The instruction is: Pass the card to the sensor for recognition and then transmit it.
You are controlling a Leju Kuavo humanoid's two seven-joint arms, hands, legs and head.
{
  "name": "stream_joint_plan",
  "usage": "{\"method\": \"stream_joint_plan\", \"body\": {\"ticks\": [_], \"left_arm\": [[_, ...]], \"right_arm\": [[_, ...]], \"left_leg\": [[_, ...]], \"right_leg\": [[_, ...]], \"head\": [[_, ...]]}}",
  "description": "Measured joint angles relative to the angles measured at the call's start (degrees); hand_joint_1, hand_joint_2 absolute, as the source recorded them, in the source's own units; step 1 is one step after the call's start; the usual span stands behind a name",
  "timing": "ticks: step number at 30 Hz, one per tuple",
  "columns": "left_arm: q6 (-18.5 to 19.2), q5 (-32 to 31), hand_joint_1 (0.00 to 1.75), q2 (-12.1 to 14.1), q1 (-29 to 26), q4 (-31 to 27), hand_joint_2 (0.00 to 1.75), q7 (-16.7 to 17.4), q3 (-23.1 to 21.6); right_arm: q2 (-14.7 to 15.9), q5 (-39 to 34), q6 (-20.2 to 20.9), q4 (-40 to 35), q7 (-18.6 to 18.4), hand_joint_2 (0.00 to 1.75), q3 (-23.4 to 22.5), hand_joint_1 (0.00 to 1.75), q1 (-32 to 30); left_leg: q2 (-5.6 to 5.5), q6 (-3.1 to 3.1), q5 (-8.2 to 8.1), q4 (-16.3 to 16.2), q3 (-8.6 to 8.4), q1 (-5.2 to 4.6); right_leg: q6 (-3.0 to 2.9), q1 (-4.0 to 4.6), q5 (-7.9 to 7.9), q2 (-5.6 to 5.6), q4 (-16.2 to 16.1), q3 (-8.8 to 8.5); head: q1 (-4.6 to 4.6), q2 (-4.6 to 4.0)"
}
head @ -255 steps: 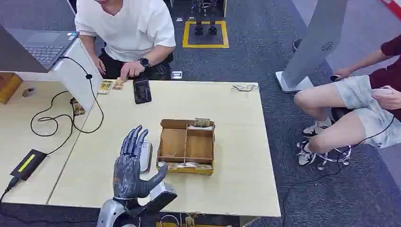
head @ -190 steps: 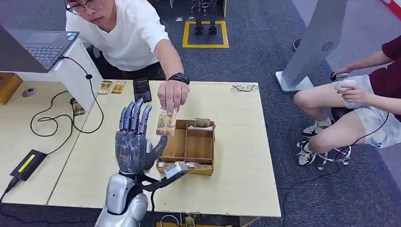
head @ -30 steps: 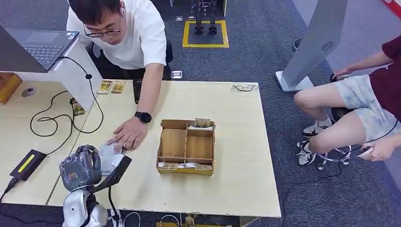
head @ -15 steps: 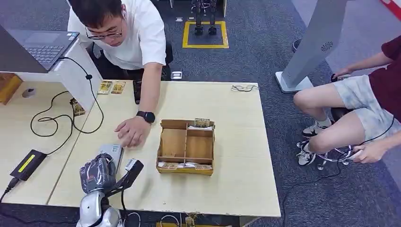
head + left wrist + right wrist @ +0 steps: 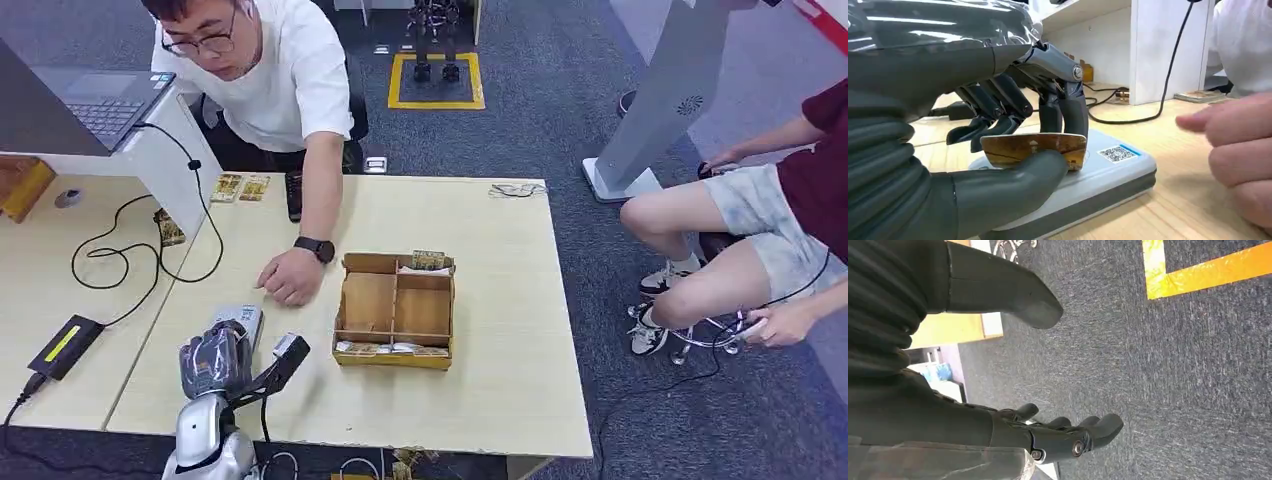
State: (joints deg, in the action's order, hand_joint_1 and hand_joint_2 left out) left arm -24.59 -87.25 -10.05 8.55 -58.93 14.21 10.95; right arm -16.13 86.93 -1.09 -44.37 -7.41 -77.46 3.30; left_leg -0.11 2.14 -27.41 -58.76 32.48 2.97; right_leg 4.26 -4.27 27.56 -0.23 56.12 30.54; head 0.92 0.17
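Left hand (image 5: 998, 130) pinching a brown-gold plastic card (image 5: 1035, 149) between thumb and fingers just above the flat grey-white sensor pad (image 5: 1108, 167), person's bare hand (image 5: 291, 277) beyond the sensor, compartmented wooden box (image 5: 394, 310) right of it, right hand (image 5: 1048, 432) with fingers spread, holding nothing.

A person's hand (image 5: 291, 277) rests just beyond the sensor (image 5: 238, 319); the wooden box (image 5: 394, 309) stands beside.

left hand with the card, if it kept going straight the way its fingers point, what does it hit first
Most likely the grey card reader: the left hand holds the card right over its top, fingers angled down at it. Depth is hard to judge.
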Motion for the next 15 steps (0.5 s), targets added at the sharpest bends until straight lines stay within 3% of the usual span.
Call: {"method": "stream_joint_plan", "body": {"ticks": [15], "left_arm": [[0.0, 0.0, 1.75, 0.3, 0.4, 0.8, 1.75, 0.0, -0.3]], "right_arm": [[0.0, 0.2, 0.1, 0.0, 0.0, 1.75, 0.0, 0.0, 0.0]], "left_leg": [[-0.12, 0.0, 0.01, 0.0, -0.15, 0.0]], "right_leg": [[0.0, 0.0, 0.02, -0.09, 0.0, -0.21]], "head": [[0.02, 0.0]]}}
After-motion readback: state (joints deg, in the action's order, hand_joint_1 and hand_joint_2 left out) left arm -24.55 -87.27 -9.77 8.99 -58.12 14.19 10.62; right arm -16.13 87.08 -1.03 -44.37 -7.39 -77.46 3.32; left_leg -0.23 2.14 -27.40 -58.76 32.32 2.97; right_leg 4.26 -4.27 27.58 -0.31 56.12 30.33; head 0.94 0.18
